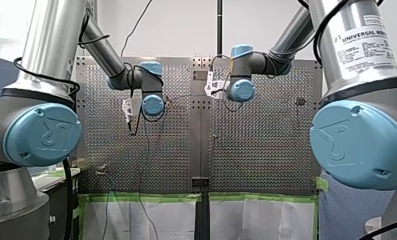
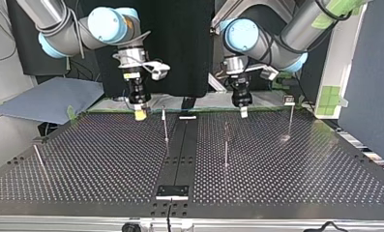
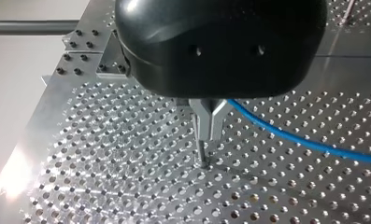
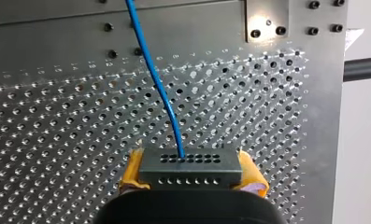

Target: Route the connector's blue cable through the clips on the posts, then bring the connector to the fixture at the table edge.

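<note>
Connector (image 4: 190,163) sits clamped between the yellow pads (image 4: 132,170) of our right end effector (image 4: 192,173), its holed face turned away from the wrist. From that face of the connector the blue cable (image 4: 160,93) runs out ahead over the perforated worktop (image 4: 57,140).

In the top view our right end effector hangs low over the worktop's far edge, at the view's left of the dark middle strip (image 2: 180,145). Our left end effector (image 2: 243,112) hangs on the strip's other side, also near the far edge. In the left wrist view its metal fingers (image 3: 211,119) meet in a narrow point, with the tip well above the worktop. The cable passes close behind them, and we cannot tell whether they pinch it.

Four thin posts (image 2: 226,147) stand on the worktop, well apart from one another. The fixture (image 2: 172,191) lies at the top view's near edge, on the strip and well apart from the connector.
</note>
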Available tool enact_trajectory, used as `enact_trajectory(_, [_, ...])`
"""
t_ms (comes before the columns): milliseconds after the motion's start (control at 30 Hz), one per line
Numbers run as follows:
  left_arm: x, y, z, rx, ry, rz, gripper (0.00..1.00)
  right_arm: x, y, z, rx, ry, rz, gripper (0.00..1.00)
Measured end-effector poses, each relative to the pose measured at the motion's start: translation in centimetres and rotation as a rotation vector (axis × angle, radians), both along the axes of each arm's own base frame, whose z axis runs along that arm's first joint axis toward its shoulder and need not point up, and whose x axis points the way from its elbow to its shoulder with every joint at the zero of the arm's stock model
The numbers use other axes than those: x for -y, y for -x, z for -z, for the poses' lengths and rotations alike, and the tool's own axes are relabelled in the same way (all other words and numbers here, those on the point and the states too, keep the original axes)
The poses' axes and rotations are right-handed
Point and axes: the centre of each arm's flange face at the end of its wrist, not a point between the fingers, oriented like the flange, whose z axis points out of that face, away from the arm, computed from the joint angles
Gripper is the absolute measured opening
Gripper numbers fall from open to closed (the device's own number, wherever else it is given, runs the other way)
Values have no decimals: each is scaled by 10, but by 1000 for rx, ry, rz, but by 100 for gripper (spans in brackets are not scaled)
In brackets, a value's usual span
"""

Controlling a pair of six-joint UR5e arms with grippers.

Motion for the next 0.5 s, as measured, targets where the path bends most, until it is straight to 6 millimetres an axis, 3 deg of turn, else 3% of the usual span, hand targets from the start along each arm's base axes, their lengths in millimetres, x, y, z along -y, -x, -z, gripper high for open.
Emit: enact_trajectory(500, [-9, -21, -11, 15, -8, 47, 0, 12, 5, 0, 1, -2, 8, 2])
